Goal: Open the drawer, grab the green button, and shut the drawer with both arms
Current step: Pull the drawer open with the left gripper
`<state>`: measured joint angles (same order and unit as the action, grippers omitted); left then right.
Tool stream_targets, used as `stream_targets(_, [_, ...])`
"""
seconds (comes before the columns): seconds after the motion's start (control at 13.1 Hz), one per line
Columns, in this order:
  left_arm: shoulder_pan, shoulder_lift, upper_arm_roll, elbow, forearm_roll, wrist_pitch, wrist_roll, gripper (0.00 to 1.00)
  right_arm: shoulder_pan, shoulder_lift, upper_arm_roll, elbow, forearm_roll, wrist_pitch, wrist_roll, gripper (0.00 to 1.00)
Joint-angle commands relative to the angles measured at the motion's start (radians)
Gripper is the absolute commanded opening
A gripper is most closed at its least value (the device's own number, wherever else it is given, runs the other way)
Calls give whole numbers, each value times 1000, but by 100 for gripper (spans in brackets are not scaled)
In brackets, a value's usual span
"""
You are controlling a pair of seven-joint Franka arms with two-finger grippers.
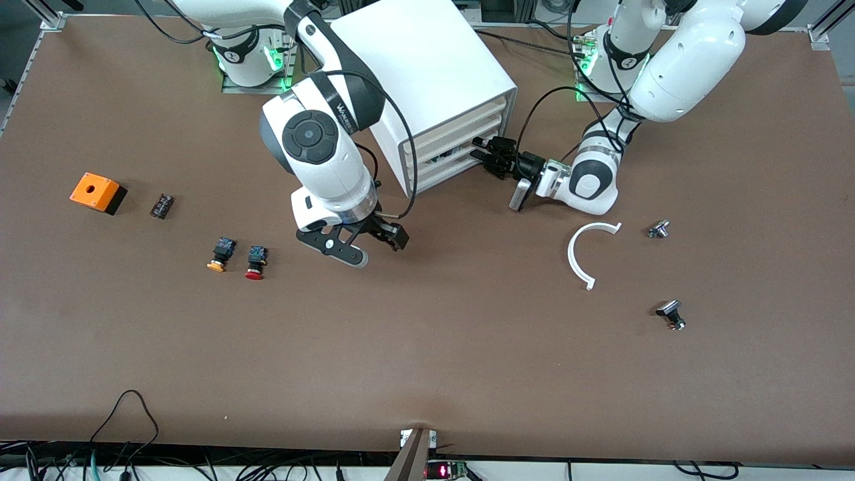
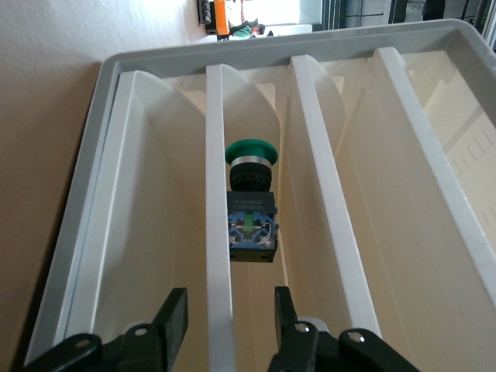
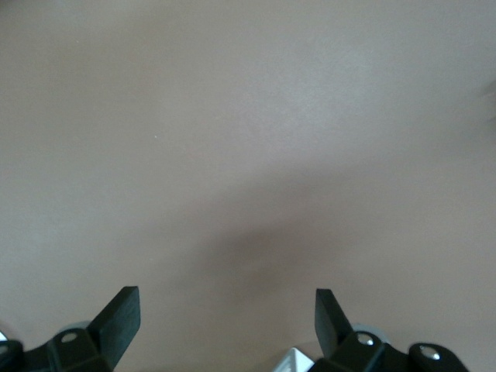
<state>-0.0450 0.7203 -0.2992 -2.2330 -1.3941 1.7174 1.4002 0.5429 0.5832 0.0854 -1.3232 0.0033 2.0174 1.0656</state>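
The white cabinet (image 1: 427,60) stands at the middle of the table near the arms' bases. My left gripper (image 1: 483,153) is at its stacked drawers (image 1: 457,143). In the left wrist view my left gripper (image 2: 227,301) is open, with its fingers on either side of one drawer's white front edge (image 2: 219,194) and apart from it. The green-capped button (image 2: 251,194) lies inside that drawer, cap away from the gripper and blue end toward it. My right gripper (image 1: 377,237) is open and empty over bare table by the cabinet's corner; it also shows in the right wrist view (image 3: 227,298).
Toward the right arm's end lie an orange box (image 1: 98,192), a small black block (image 1: 161,205), an orange-capped button (image 1: 220,255) and a red-capped button (image 1: 255,262). Toward the left arm's end lie a white curved piece (image 1: 588,250) and two small metal parts (image 1: 658,229) (image 1: 671,314).
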Motion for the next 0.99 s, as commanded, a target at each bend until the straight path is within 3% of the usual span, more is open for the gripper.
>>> stream_targets(0.0, [-12,21,0,-2,-31,-2,20,45,38,65,-10,116,-5,-14,40,100])
stream_targets(0.08, [-13,21,0,-2,-31,-2,20,30,42,84,-10,146,-5,-17,57,100])
stream_targets(0.15, [-13,22,0,-2,-31,-2,20,7,48,98,-10,169,-5,-17,77,100])
stream_targets(0.23, [-13,21,0,-2,-31,-2,19,0,49,107,-12,182,-5,-17,86,100])
stream_targets(0.61, [0,18,9,19,-16,-2,-32,0,58,125,-12,212,-5,-13,103,100])
stream_targets(0.92, [0,17,55,116,41,-5,-154,0,65,127,-13,222,-5,-11,103,100])
